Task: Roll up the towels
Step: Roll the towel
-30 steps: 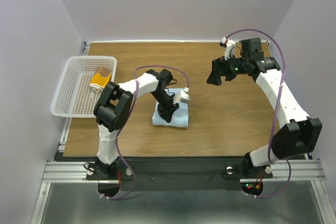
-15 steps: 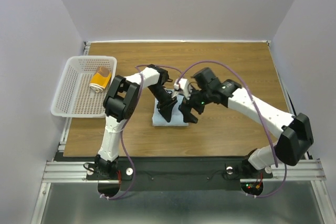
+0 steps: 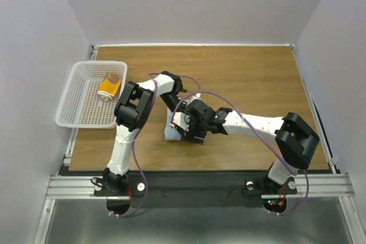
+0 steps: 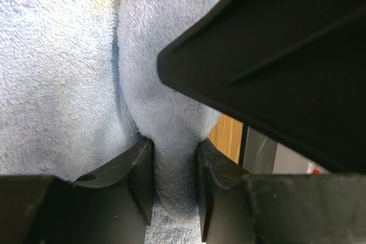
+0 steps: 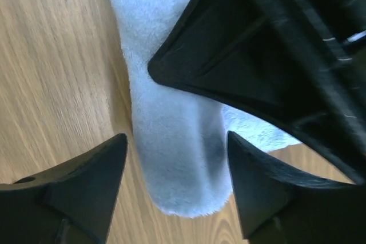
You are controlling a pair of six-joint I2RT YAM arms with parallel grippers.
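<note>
Seen from above, the wooden worktop (image 3: 257, 78) carries a white perforated basket (image 3: 71, 104) at its left edge, toward the far-left corner. The mustard-yellow towel (image 3: 108, 88) lies rolled up in the basket's far half. The light blue towel (image 3: 170, 134) lies left of the worktop's middle and nearer the near edge than the far one. Only its near-left corner shows, because both arms meet on top of it. The left arm (image 3: 128, 110) bends out from its base and comes down on the towel from the far side. The right arm (image 3: 257, 124) stretches low across the worktop from the near-right corner to the same spot. In the left wrist view, the left gripper (image 4: 175, 164) is pinching a raised fold of the blue towel. Both dark fingers (image 4: 140, 170) press into the pile, and the cloth bulges out above them. More of the towel spreads flat to the left, and a black wedge of the right arm fills the upper right. In the right wrist view, the right gripper (image 5: 176, 141) is spread wide, its fingers (image 5: 86, 181) standing on either side of a rounded end of the blue towel that rests on the wood. Bare wood shows between the cloth and the left-hand finger, while the other finger sits just beside the cloth. The black body of the left arm covers the upper right.
</note>
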